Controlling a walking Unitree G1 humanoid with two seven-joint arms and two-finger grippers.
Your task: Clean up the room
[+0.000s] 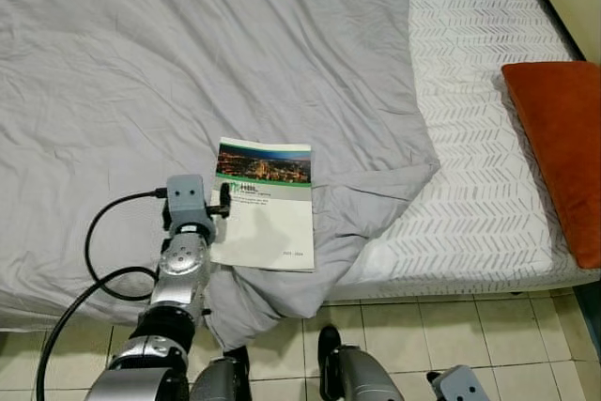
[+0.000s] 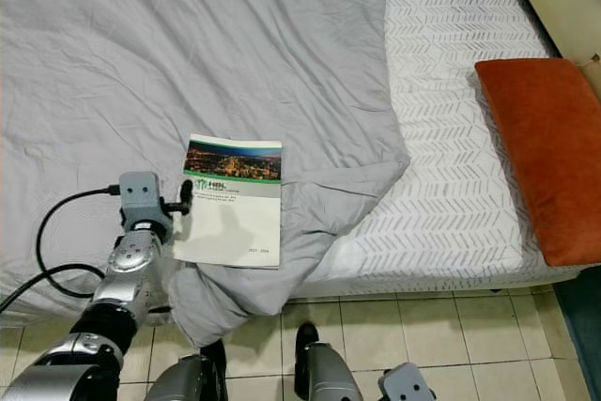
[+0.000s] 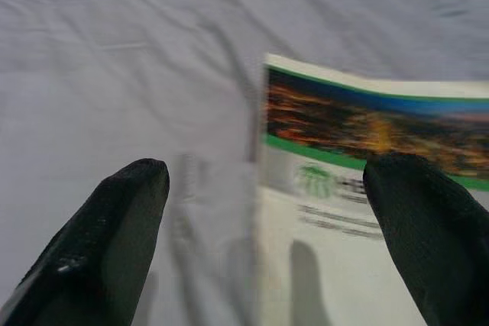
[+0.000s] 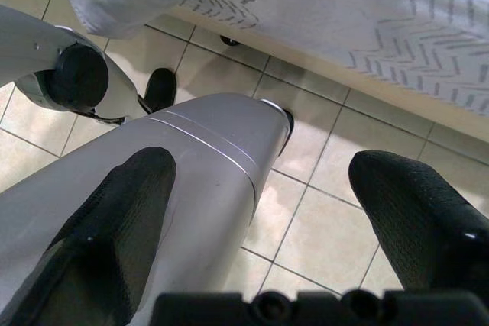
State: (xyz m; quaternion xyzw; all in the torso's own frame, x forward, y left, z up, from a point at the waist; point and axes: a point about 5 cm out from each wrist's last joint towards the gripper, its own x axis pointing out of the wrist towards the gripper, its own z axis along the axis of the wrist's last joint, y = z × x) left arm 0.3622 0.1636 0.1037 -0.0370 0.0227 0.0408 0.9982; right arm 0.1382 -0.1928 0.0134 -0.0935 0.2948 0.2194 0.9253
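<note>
Right gripper (image 4: pixel 260 211): hung idle low at the robot's right side, over the tiled floor (image 4: pixel 321 219), fingers spread wide with nothing between them.
Left gripper (image 3: pixel 263 211): reached onto the near edge of the bed, fingers wide apart and empty, straddling the booklet's left edge; one fingertip (image 3: pixel 416 211) lay over the cover, the other over bare duvet.
Booklet (image 1: pixel 265 204): lay flat on the grey duvet (image 1: pixel 141 91) near the bed's near edge, cover up (a city photograph above a green band).
Contact: the wrist picture was blurred, so whether a finger touched the paper could not be judged.
Step in hand: probably picking up the booklet; one finger would need to slide under the left edge, pressing into the soft duvet, then close gently so the pages did not buckle.
Farther right: bare patterned mattress (image 1: pixel 479 119) with an orange cushion (image 1: pixel 559 147) at its right edge.
</note>
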